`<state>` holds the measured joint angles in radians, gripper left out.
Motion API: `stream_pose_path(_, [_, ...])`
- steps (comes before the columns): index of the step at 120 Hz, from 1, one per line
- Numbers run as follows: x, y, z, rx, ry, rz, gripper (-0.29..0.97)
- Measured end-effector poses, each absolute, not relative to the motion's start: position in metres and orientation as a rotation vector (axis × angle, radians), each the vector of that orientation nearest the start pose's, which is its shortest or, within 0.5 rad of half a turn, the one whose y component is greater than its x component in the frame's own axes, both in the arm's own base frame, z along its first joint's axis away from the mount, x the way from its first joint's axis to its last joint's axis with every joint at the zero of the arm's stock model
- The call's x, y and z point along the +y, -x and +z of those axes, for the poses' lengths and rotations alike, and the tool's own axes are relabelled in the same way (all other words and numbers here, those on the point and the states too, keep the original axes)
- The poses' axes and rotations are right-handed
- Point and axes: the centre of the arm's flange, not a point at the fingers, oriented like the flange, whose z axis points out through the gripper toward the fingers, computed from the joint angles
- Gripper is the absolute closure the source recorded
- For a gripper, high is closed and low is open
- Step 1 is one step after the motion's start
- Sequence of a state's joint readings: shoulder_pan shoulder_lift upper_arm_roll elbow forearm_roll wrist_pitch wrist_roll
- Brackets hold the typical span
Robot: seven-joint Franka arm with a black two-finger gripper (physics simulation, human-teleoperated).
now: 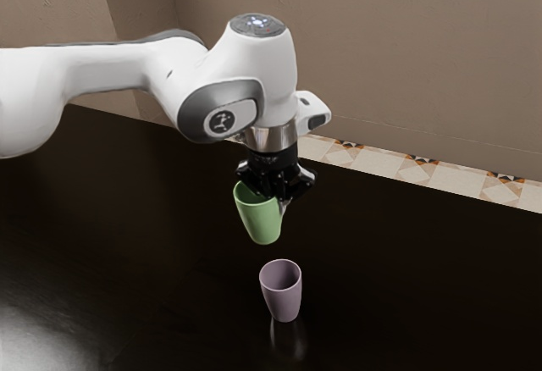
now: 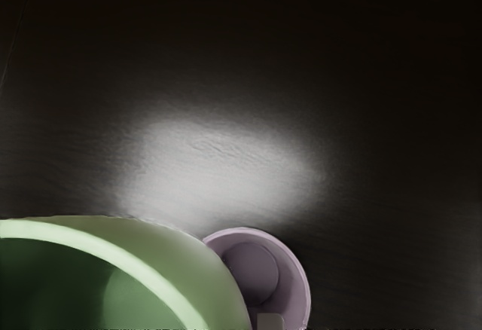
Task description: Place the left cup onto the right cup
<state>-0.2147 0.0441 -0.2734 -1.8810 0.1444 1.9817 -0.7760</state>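
- Green cup [image 1: 258, 217] hangs in the air, tilted, with the gripper [image 1: 278, 195] clamped on its wall at the rim.
- The purple cup [image 1: 281, 289] stands upright on the dark table [image 1: 110, 269]. It is below the green cup, a little toward the exterior view's right, and the two are apart.
- Risk: the green cup is tilted and off-centre. If it is lowered like this, its base could catch the purple rim and tip that cup or push it aside.
- Risk: the hold is on one side of the rim only, so the cup might swing or slip. Let go too high, it would likely bounce off.
- The exterior view shows the grip, the tilt and the gap in height.
- The wrist view looks down instead. The green cup's rim [image 2: 113, 243] overlaps the open, empty mouth of the purple cup [image 2: 290, 266], which shows the sideways offset.
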Motion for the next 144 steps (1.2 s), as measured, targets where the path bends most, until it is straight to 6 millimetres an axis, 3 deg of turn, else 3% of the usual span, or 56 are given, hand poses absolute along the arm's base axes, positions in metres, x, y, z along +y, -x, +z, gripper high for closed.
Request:
stream_pose_path(22, [-0.266, -0.509, 0.464, -0.552, 3.049, -0.107, 0.77])
stream_pose_path(48, [-0.262, -0.519, 0.434, -0.73, 3.022, -0.071, 0.78])
stream_pose_path(129, [-0.264, -0.534, 0.404, -0.987, 2.978, -0.053, 0.78])
stream_pose_path(144, [-0.262, -0.534, 0.401, -1.01, 2.97, -0.051, 0.53])
